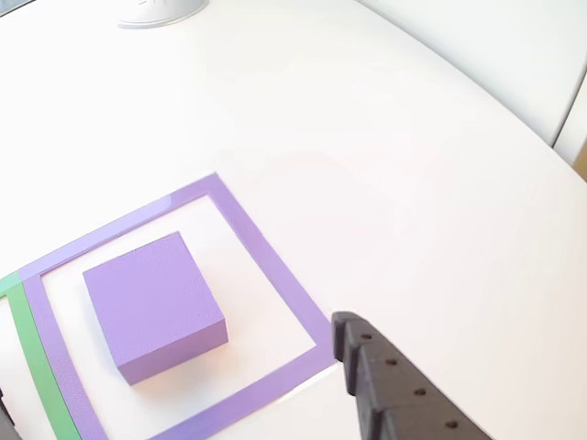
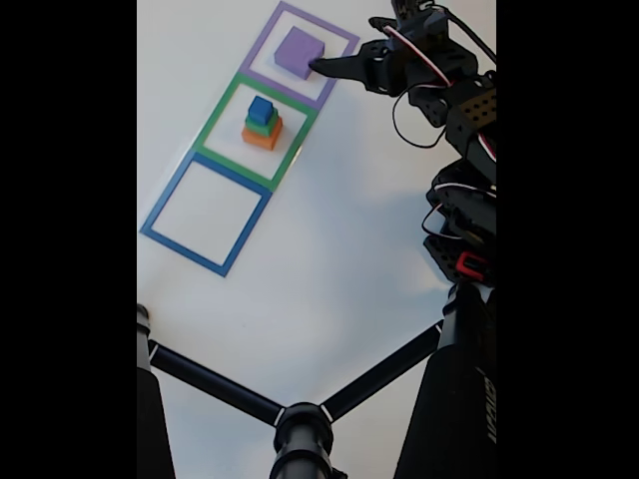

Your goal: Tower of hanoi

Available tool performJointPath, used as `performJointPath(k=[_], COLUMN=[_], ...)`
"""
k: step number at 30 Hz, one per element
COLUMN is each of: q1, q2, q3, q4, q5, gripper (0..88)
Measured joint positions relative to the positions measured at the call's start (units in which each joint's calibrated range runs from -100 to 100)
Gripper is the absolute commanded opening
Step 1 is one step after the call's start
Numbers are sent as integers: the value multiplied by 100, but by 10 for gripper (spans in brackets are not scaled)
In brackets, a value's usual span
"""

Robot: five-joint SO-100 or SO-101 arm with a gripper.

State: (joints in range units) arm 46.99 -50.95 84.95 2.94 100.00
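Fixed view: blue outline (image 2: 205, 215) at 8 o'clock stands bare; green outline (image 2: 256, 131) holds orange block (image 2: 262, 138), green block (image 2: 263, 125), blue cube (image 2: 262, 109) stacked.
Purple block (image 2: 299, 51): alone inside purple outline (image 2: 302, 54), 12 o'clock.
Gripper (image 2: 321, 68): beside purple block; finger spread unclear.
Progress: base placed, three blocks left.
Materials: matte, sharp-edged foam-like squares; flat tape outlines.

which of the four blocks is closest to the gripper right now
The purple block, the widest one. It sits alone inside the purple square outline, right beside the gripper, while the orange, green and blue blocks are stacked in the green outline, farther away.
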Motion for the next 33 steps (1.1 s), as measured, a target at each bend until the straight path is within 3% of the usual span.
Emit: performJointPath(k=[18,33], q1=[-386,-515], q2=[3799,6357], q3=[257,-965], q4=[-4450,-6127], q5=[0,0], gripper=[500,492])
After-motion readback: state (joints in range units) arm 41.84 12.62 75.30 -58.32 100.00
